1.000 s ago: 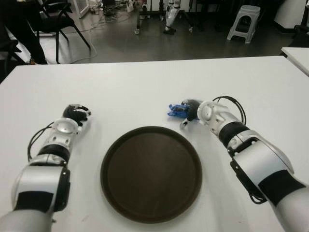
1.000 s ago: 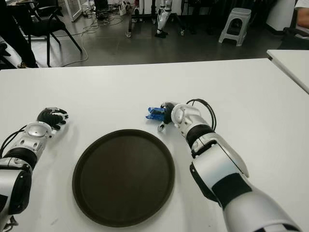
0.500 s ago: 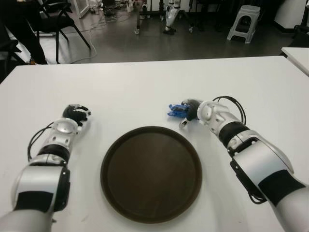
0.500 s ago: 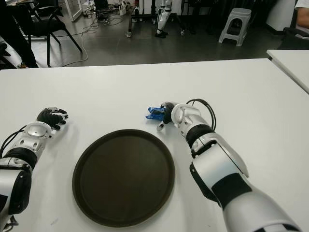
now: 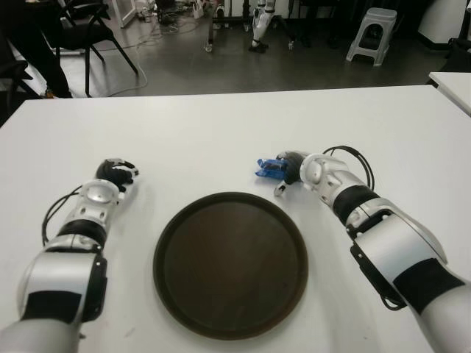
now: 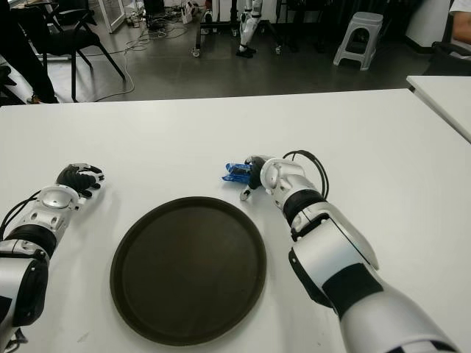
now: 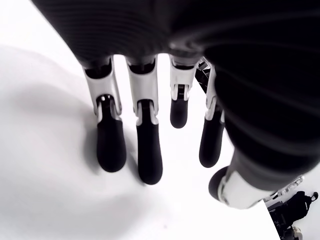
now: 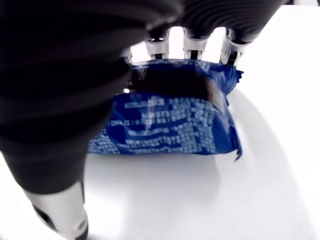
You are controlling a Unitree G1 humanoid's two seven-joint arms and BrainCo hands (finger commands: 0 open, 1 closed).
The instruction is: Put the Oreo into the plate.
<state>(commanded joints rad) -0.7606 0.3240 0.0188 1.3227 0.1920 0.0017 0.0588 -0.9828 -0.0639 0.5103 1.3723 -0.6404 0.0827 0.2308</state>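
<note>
The Oreo [image 5: 268, 168] is a small blue packet lying on the white table [image 5: 221, 132], just beyond the far right rim of the round dark brown plate [image 5: 229, 261]. My right hand [image 5: 286, 174] covers the packet from the right. In the right wrist view its fingers [image 8: 195, 42] curve over the packet's [image 8: 170, 125] far edge, while the thumb [image 8: 57, 205] stands apart on the near side, off the wrapper. The packet still lies flat on the table. My left hand [image 5: 116, 173] shows to the left of the plate, with its fingers [image 7: 145, 150] relaxed and holding nothing.
The plate holds nothing. Beyond the table's far edge are a black chair [image 5: 88, 29], a grey stool [image 5: 372, 33] and cables on the floor. Another white table's corner [image 5: 452, 84] shows at the far right.
</note>
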